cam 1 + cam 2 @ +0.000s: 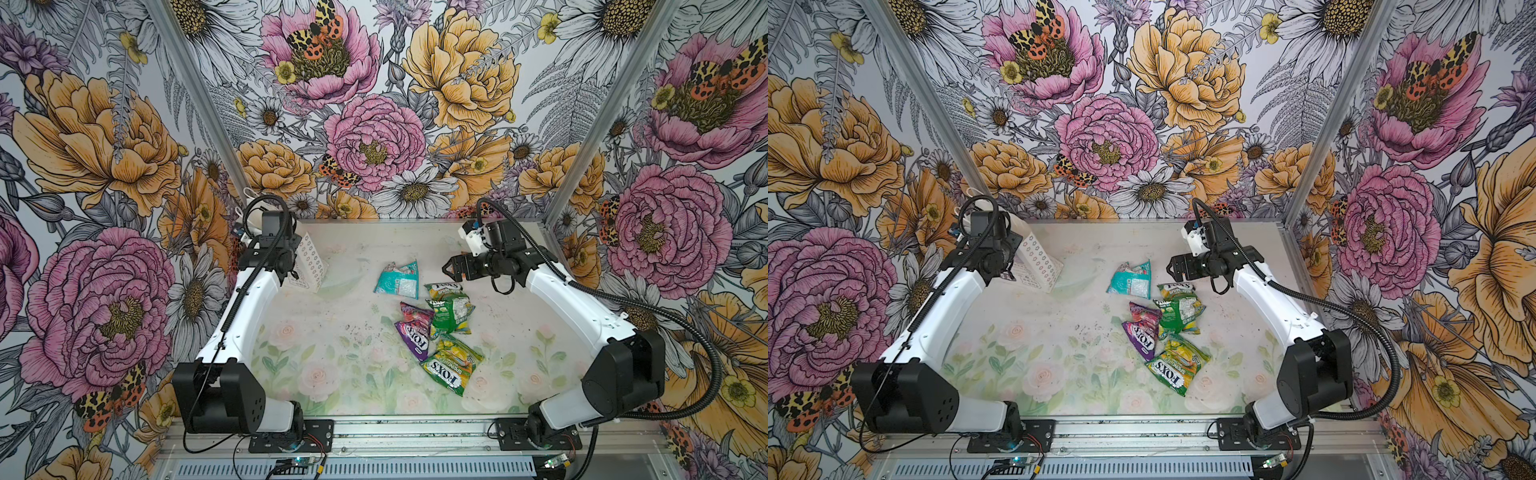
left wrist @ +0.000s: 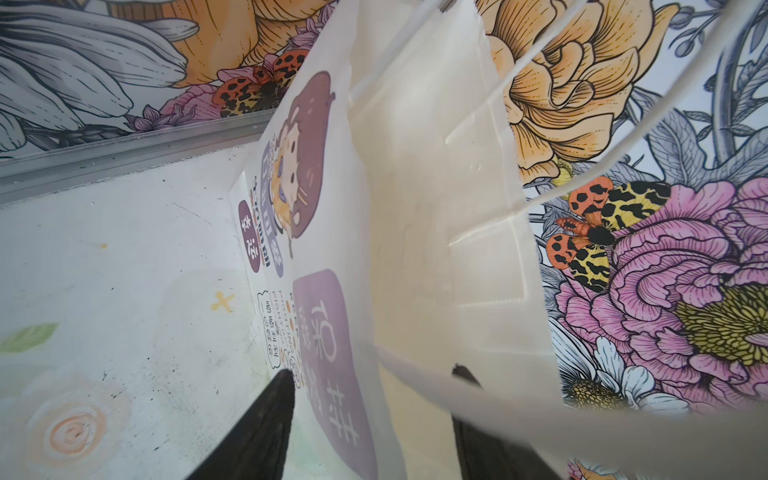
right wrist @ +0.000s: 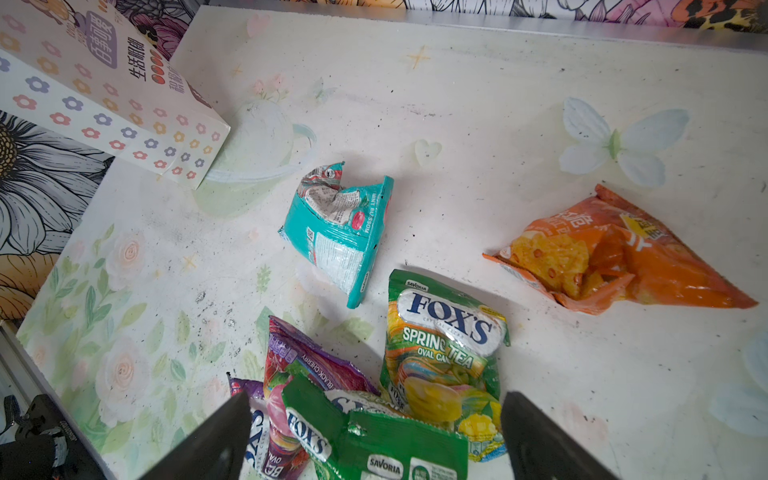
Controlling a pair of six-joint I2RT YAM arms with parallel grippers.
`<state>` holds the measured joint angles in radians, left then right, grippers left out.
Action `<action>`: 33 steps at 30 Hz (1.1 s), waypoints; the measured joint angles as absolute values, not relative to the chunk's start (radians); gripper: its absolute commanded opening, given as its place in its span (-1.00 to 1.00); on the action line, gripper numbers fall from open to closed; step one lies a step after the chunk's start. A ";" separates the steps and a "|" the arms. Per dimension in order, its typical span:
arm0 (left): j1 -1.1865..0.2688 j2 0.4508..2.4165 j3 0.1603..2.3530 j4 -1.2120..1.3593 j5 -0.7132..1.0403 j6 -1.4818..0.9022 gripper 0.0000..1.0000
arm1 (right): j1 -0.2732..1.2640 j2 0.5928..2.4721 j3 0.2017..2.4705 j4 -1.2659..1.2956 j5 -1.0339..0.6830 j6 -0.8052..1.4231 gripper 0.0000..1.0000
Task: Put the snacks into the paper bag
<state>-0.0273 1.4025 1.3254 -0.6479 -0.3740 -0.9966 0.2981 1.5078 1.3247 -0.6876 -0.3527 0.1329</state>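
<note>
The left arm [image 1: 249,307] reached far back to the left corner of the table [image 1: 332,374], where the paper bag [image 1: 311,262] stood. The left gripper [image 2: 374,372] was partly open, one finger outside the bag's front wall and one finger inside.

The right arm [image 1: 573,303] stretched over the middle. The right gripper [image 1: 449,268] was spread wide and held nothing.

On the table lay the teal packet [image 1: 398,280], the purple FOX'S packet [image 1: 413,328], the green FOX'S packets [image 1: 453,365] and the orange packet [image 3: 623,257].
</note>
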 measured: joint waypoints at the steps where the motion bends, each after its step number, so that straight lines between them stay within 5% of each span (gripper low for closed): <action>1: -0.026 1.402 1.324 -0.648 -0.374 -0.997 0.15 | 0.298 1.508 1.325 -0.688 -0.353 0.133 0.89; 33: -0.001 1.387 1.308 -0.648 -0.373 -0.997 -0.29 | 0.298 1.521 1.325 -0.683 -0.352 0.133 0.86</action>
